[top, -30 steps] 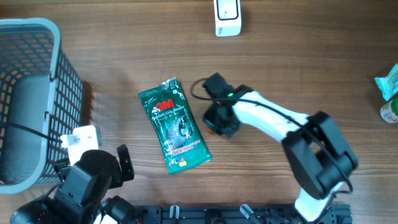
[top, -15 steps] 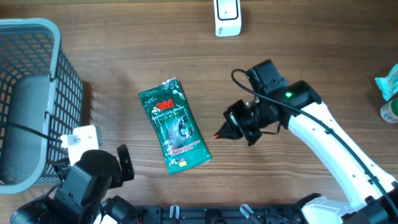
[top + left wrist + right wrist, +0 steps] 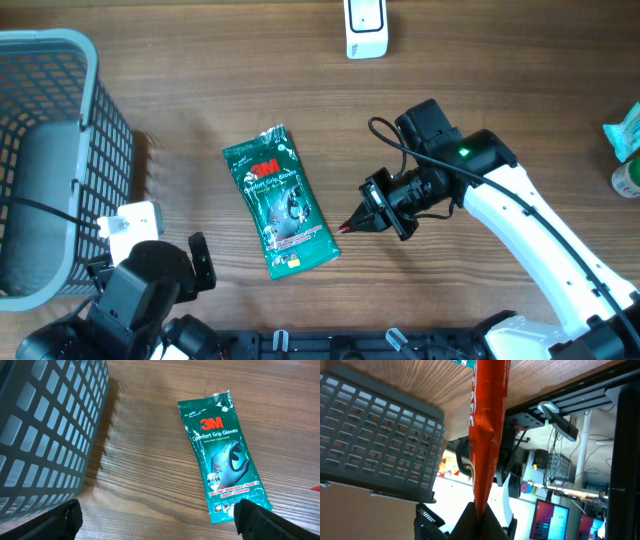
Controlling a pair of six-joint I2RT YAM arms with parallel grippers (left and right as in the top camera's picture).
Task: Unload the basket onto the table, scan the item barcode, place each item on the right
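Overhead: right claw (image 3: pixel 364 217) closed, pinching thin red plastic packet (image 3: pixel 347 228); green plastic 3M glove packet (image 3: pixel 280 200) lies just ahead of it. Left claw (image 3: pixel 157 520) wide open, empty.

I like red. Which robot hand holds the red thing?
The right gripper, shut on a thin red item; the left gripper gapes open, empty.

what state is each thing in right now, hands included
glove packet: flat on the table, printed front up, not held
left hand: open, empty
right hand: shut on a thin red item, tips just right of the packet, not touching it
grey basket: upright, left of the packet
white device: at the far edge, untouched
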